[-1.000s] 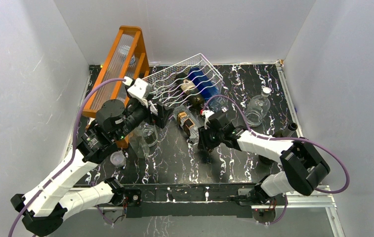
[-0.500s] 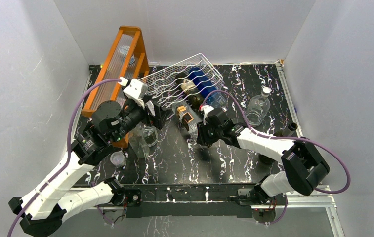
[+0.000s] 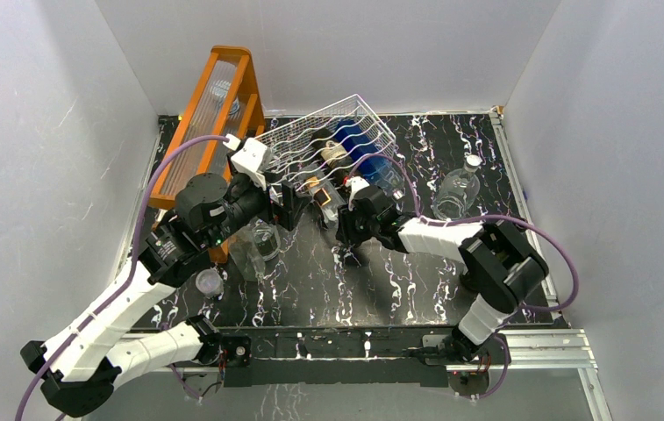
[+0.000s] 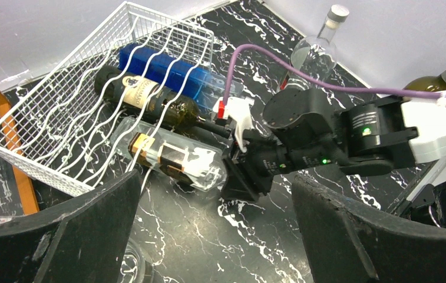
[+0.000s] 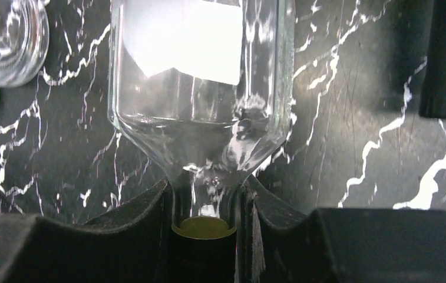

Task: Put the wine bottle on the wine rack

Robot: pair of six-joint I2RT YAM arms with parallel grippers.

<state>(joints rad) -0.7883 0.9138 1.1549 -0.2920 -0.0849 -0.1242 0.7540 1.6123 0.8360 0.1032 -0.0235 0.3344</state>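
The right jaws pinch the neck of the clear wine bottle (image 4: 170,159), which lies lengthwise straight ahead of them, base reaching the near lip of the wine rack (image 4: 61,76), while the left jaws hang spread wide alongside.

The top camera looks down from above and behind the arm bases (image 3: 346,346), seeing the whole desk (image 3: 381,276) with the wine rack (image 3: 319,145) at its far side. The left wrist camera views the rack's front obliquely from nearby. The right wrist camera sits tight against the clear wine bottle (image 5: 202,88) at the rack's front, which all three views share
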